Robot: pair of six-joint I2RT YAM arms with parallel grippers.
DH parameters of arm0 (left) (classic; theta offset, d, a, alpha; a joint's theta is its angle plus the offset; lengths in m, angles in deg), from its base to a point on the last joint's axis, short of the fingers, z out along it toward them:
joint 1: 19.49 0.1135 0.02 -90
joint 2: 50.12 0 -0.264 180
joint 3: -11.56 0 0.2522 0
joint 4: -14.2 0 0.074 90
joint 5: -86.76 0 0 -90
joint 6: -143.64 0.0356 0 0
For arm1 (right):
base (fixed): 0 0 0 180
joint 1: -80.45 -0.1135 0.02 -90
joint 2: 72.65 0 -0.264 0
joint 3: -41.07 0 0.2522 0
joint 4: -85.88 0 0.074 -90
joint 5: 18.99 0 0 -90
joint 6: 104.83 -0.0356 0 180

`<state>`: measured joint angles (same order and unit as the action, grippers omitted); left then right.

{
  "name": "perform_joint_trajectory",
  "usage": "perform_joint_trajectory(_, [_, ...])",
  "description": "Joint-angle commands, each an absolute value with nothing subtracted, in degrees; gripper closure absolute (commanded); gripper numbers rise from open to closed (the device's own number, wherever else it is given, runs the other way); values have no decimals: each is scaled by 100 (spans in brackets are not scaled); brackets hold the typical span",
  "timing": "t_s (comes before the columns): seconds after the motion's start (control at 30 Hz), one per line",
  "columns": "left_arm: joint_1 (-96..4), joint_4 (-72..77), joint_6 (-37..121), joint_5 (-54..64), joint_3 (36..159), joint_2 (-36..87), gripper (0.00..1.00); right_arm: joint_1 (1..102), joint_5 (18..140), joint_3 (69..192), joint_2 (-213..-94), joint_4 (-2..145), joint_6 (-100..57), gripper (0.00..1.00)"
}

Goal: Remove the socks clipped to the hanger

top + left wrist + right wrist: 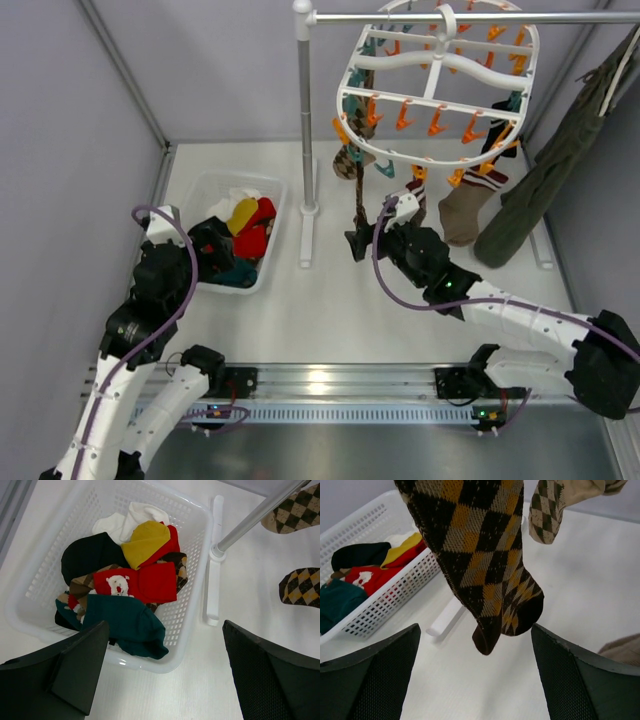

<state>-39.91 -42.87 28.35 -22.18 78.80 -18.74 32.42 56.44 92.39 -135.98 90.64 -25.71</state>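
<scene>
The white oval hanger (436, 102) with orange and teal clips hangs from the rail at the back right. A dark argyle sock (358, 195) hangs from its left side, with a second argyle sock (349, 162) beside it. Tan socks with striped cuffs (466, 208) hang from its front. My right gripper (362, 241) is open. In the right wrist view the toe of the argyle sock (480, 555) hangs between its open fingers (475, 635), not gripped. My left gripper (214, 247) is open and empty over the basket's near edge (165, 647).
A white mesh basket (274, 215) at the left holds several socks, red, yellow, white, black and teal (125, 622). A grey pole (305, 110) on a white foot stands between basket and hanger. A long olive-green garment (545, 175) hangs at the right.
</scene>
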Motion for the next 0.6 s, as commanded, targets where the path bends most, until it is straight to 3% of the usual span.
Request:
perform_joint_trajectory(0.0, [-4005,-3999,2912,-2240,7920,-1865,1,3000,5010,9131,-14013,10654,-2319,14])
perform_joint_trajectory(0.2, [-3997,-3999,2974,-2187,7990,-1812,1,2851,3947,9113,-14901,11640,-2318,32])
perform_joint_trajectory(0.37, [-3997,-3999,3061,-2126,8210,-1760,1,2781,3840,9385,-15630,12388,-2143,44])
perform_joint_trajectory(0.4, [-4005,-4007,3062,-2126,8245,-1751,1,2763,3840,9446,-15719,12432,-2116,49])
perform_joint_trajectory(0.43, [-3997,-4007,3062,-2117,8306,-1742,1,2719,3840,9551,-15790,12519,-2073,63])
perform_joint_trajectory(0.57, [-4005,-3999,3000,-1977,8534,-1585,1,2605,3832,9579,-15949,12871,-1932,88])
